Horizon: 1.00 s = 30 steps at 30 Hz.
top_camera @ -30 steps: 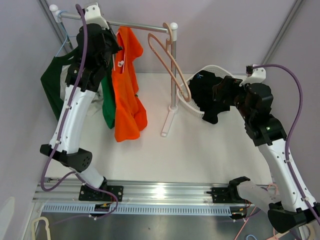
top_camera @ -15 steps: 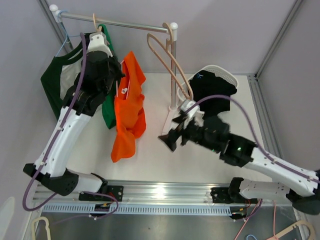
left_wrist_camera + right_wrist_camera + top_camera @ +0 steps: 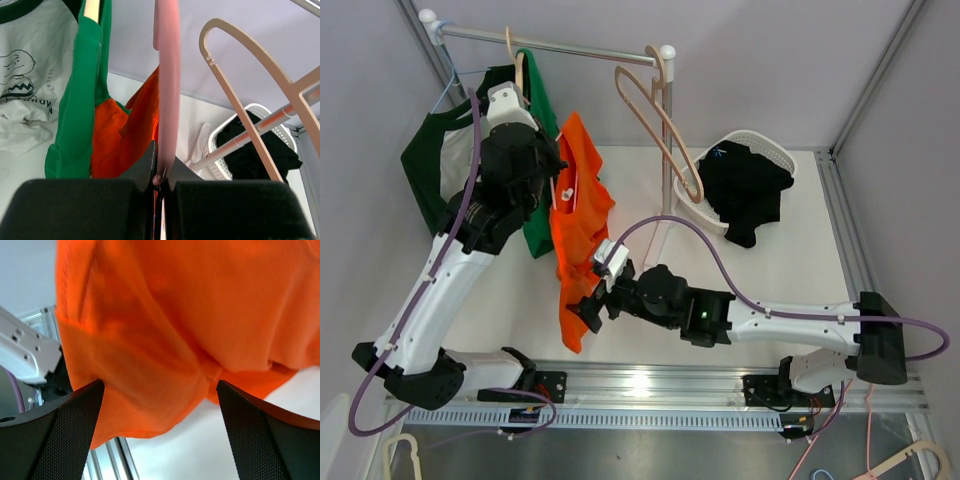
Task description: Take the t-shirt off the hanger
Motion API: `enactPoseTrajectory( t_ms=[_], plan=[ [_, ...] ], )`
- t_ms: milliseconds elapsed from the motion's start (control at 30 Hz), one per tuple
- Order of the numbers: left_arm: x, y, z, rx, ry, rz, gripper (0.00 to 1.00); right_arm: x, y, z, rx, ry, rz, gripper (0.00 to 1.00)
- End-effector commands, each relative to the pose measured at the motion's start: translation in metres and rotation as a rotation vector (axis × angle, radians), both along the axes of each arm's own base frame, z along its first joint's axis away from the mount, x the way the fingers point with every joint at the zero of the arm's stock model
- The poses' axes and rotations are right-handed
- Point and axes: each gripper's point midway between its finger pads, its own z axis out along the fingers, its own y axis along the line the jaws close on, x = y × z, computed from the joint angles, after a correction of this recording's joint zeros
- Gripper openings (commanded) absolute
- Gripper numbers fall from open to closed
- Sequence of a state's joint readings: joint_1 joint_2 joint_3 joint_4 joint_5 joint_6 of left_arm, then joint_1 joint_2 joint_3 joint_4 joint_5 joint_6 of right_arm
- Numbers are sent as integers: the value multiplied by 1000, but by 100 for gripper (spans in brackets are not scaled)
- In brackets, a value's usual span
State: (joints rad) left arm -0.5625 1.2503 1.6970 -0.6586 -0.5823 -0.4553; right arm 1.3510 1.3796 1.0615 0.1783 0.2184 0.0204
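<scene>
orange crumpled t-shirt (image 3: 582, 232), smooth pink hanger (image 3: 168, 75)

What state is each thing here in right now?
orange t-shirt: hanging from pink hanger
pink hanger: held by left pincer
left pincer: shut on pink hanger
right pincer: open, at orange t-shirt's lower edge
green t-shirt: hanging from rail
beige hanger: empty
black garment: lying in white basket

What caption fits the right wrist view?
Open right end effector facing the lower folds of the hanging orange t-shirt.
</scene>
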Motion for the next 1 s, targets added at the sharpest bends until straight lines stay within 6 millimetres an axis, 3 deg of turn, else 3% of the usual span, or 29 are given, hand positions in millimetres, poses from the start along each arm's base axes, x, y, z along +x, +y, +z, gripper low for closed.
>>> enactPoseTrajectory(
  t_ms=[0, 167, 200, 267, 300, 500, 533, 567, 667, 767, 800, 867, 967],
  plan=[
    [-1, 3, 17, -58, -59, 38, 1, -7, 24, 61, 181, -54, 52, 99],
    [1, 0, 14, -69, -58, 29, 1, -15, 39, 52, 166, -48, 68, 99],
    [1, -2, 12, -71, -52, 22, 1, -17, 40, 49, 160, -46, 69, 90],
    [3, -4, 8, -78, -42, 21, 1, -23, 41, 43, 147, -42, 85, 54],
    [4, -5, 7, -78, -42, 21, 1, -24, 40, 41, 143, -39, 83, 1],
    [20, -4, 10, -31, -62, 56, 1, -71, 25, 25, 73, -70, 69, 0],
    [21, -2, 18, -20, -78, 71, 1, -79, 21, 26, 76, -68, 75, 0],
    [25, -2, 17, -9, -75, 77, 1, -97, 18, 16, 53, -64, 102, 0],
    [33, -5, 20, 6, -76, 76, 1, -122, 13, -1, 31, -33, 110, 0],
    [28, -10, 21, -5, -46, 36, 1, -123, 12, -33, -17, -1, 67, 0],
    [20, -13, 27, -20, -36, 3, 1, -109, 7, -41, -34, -18, -10, 0],
    [-7, -18, 18, -32, 39, -55, 1, -95, 1, -37, -22, -54, -75, 0],
    [-44, -8, 26, -83, -23, -89, 1, -75, -7, -25, 16, -62, -91, 0]
  ],
)
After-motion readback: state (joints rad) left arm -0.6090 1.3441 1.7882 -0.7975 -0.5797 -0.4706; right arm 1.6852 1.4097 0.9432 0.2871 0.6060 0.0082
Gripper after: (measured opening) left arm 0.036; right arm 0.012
